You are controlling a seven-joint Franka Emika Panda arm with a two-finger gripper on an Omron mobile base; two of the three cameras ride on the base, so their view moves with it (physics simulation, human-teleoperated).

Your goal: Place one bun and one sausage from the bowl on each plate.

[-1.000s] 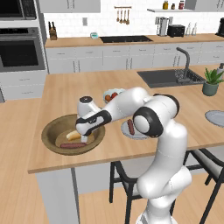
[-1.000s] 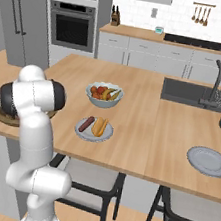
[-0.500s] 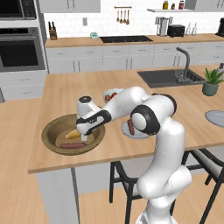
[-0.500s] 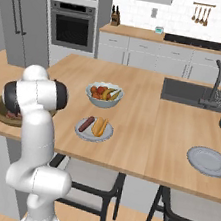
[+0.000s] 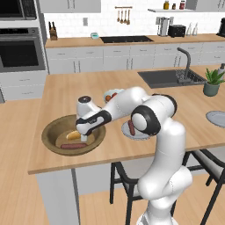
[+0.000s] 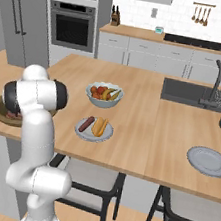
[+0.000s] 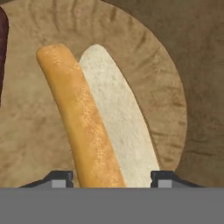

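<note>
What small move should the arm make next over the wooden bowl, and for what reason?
Probably finish closing the fingers on the bun and then lift it. In the hand view the bun lies between the two fingertips, on the floor of the bowl. One plate already carries a bun and a sausage, while the other plate is bare.
</note>
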